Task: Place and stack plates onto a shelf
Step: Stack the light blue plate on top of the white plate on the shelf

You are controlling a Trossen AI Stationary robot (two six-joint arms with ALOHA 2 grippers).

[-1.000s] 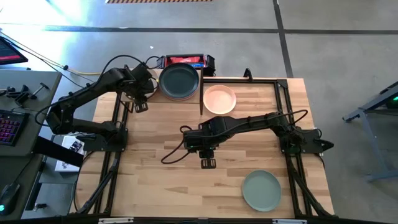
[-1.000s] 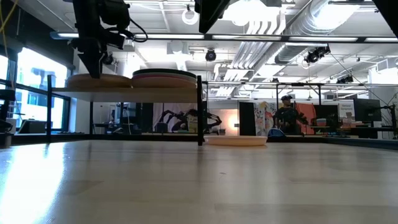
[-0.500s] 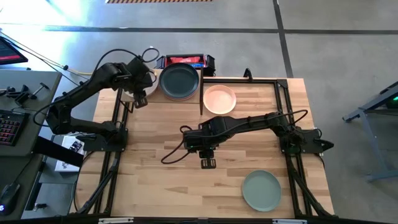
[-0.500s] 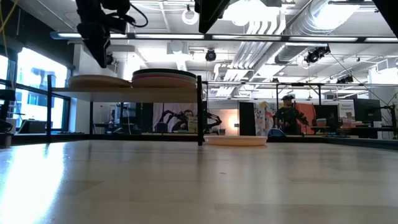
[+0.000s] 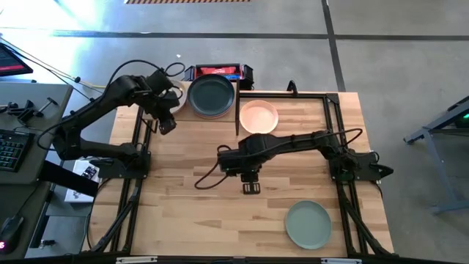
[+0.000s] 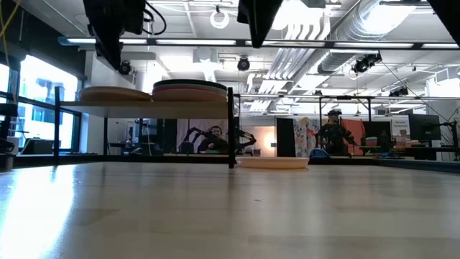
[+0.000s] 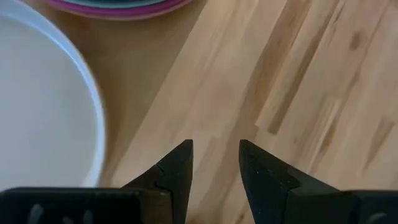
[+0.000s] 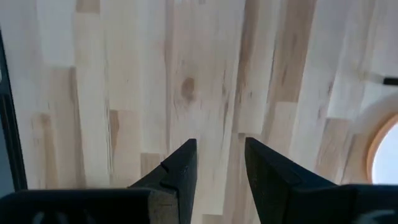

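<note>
Since a second ago the left gripper [image 5: 168, 123] has drawn back from the shelf's left half and now hangs over bare tabletop just in front of it, while the right gripper [image 5: 252, 188] has slid a little to the right over the middle of the table. Both pairs of dark, tapered fingers stand slightly spread with only wood grain showing between them; neither is pinching anything.

On the shelf [image 6: 144, 106], a thin light-wood panel on slim black metal posts, two groups of plates sit side by side. To the left lies an off-white plate [image 7: 43, 106], smooth, matte and round with a shallow raised rim. To the right is a stack topped by a dark green plate [image 5: 211, 94]; the left wrist view catches a magenta rim [image 7: 118, 6] beneath it. From table height both groups read as flat, low discs above the panel.

A peach plate [image 5: 259, 116] rests on the tabletop just right of the shelf's black post. A sage green plate [image 5: 308, 224] lies well apart near the front right corner. The tabletop [image 5: 198, 213] is pale butcher-block wood, made of short planks in mixed tones
</note>
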